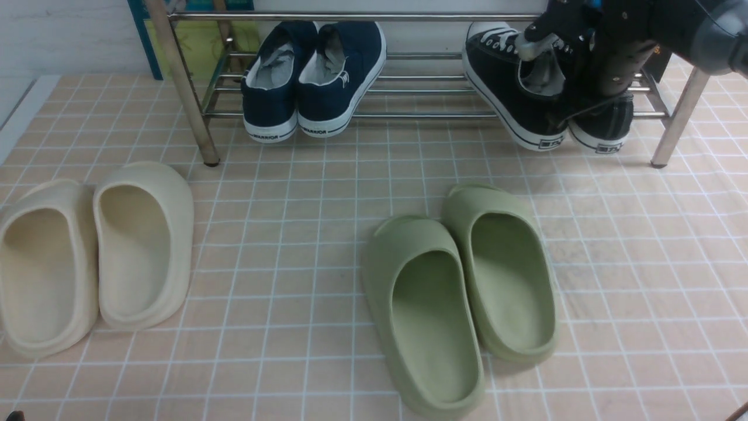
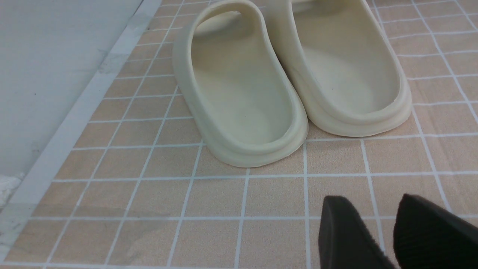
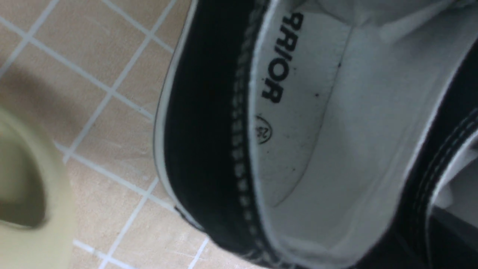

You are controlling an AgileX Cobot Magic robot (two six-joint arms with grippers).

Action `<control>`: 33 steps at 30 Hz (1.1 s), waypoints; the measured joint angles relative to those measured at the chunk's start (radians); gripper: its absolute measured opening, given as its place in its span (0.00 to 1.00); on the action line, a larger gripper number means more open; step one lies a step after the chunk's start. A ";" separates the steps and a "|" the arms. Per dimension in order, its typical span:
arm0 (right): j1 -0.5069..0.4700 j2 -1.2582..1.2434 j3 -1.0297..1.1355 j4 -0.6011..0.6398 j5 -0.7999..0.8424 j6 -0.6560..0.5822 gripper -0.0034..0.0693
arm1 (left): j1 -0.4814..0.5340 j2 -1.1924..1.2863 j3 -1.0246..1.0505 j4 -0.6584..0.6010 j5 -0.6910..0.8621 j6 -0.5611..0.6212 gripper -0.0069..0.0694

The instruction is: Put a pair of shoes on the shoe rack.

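Note:
The two black canvas sneakers sit at the right end of the chrome shoe rack (image 1: 409, 115), heels overhanging its front bar. The left sneaker (image 1: 508, 93) lies skewed, toe pointing back left; the right sneaker (image 1: 605, 126) is mostly hidden by my arm. My right gripper (image 1: 608, 82) reaches down between them and seems shut on their adjoining collars. The right wrist view shows the white insole and stitched black collar of one sneaker (image 3: 298, 112) up close; the fingers are barely visible. My left gripper (image 2: 373, 201) hovers low over the tiled floor, slightly open and empty.
A navy slip-on pair (image 1: 312, 76) stands on the rack's left half. Green foam slides (image 1: 461, 292) lie on the floor centre right, one edge in the right wrist view (image 3: 22, 186). Cream slides (image 1: 93, 251) lie front left, just ahead of my left gripper (image 2: 242, 93).

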 joint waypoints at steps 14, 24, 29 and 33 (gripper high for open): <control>0.002 -0.237 0.035 0.024 0.295 0.125 0.63 | 0.000 0.000 0.000 0.000 0.000 0.000 0.40; 0.002 -0.750 0.535 0.270 0.300 0.166 0.28 | 0.000 0.000 0.000 0.000 0.000 0.000 0.40; 0.002 -1.105 0.853 0.274 0.195 0.164 0.12 | 0.000 0.000 0.000 0.000 0.000 0.000 0.40; 0.002 -1.365 1.033 0.302 0.023 0.164 0.06 | 0.000 0.000 0.000 0.000 0.000 0.000 0.40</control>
